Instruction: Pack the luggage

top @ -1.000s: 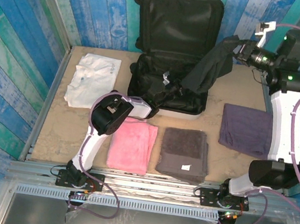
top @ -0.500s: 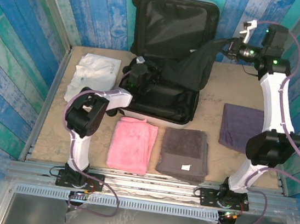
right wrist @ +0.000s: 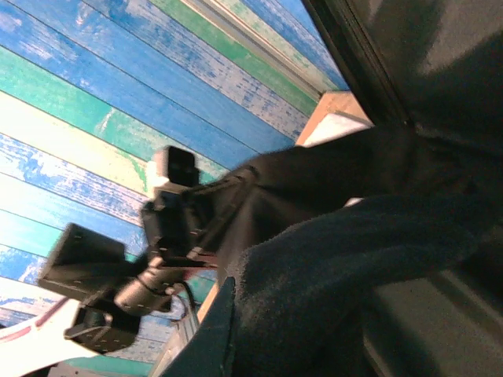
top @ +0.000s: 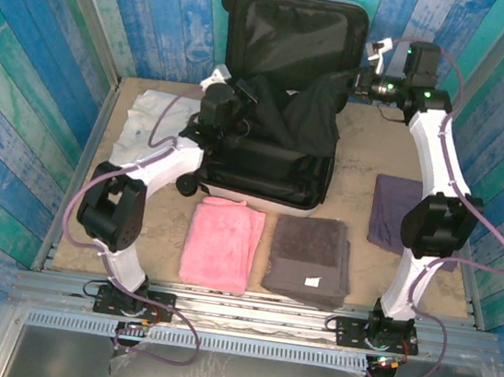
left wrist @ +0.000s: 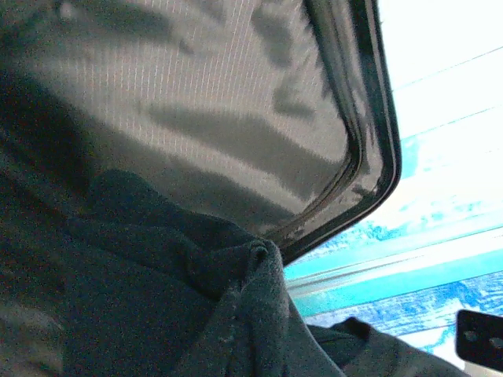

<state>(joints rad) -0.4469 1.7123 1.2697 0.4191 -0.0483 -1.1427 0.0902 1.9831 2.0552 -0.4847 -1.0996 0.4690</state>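
The large white hard-shell suitcase with black lining (top: 256,194) lies open at the far centre of the sandy table (top: 373,153), its lid (top: 291,31) upright. The left gripper (top: 242,91) and right gripper (top: 350,79) are each clamped on an end of a limp black garment (top: 304,112), spreading it above the base, probably so it drops flat. The lid crowds the far side, and the free room is nearward.

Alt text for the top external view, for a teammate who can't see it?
The left gripper and right gripper hold a black garment stretched above the open luggage, whose lid stands upright. A pink towel, grey towel, purple towel and white garment lie on the table around it.
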